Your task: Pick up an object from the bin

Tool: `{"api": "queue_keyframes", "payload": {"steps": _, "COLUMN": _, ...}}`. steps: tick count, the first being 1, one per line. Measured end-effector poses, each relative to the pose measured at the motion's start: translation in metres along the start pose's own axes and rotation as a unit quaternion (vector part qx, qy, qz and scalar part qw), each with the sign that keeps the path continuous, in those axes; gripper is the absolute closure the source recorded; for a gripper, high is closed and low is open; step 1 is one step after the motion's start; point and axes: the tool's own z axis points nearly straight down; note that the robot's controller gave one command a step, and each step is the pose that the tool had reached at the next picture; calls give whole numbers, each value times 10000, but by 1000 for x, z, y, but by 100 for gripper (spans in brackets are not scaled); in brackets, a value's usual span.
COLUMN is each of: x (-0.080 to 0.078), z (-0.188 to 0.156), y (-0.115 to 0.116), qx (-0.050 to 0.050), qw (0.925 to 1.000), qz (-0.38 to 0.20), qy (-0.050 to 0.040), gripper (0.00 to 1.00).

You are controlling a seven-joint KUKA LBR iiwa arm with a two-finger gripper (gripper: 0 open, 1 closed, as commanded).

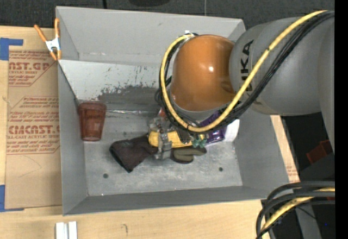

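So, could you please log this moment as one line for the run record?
arm: reaching into bin | pincer: low at mid-floor, over yellow object beside dark cloth | red cup: apart, at view-left wall

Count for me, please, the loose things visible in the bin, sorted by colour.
Red-brown cup: 1
Dark brown cloth: 1
Yellow thing: 1
Purple and white packet: 1
Total: 4 visible; the arm may hide more.
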Motion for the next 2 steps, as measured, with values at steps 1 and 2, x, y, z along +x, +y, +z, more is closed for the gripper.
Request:
{"api": "queue_keyframes", "payload": {"steps": 1, "x": 0, "z": 0, "y": 0, "qx": -1, "qw": 10000, "qz": -2, "qy": 1, "gripper": 100}}
{"api": "queue_keyframes", "payload": {"steps": 2, "x": -18, "z": -126, "y": -31, "qx": 3, "qw": 10000, "qz": -52, "qy": -11, "gripper": 100}}
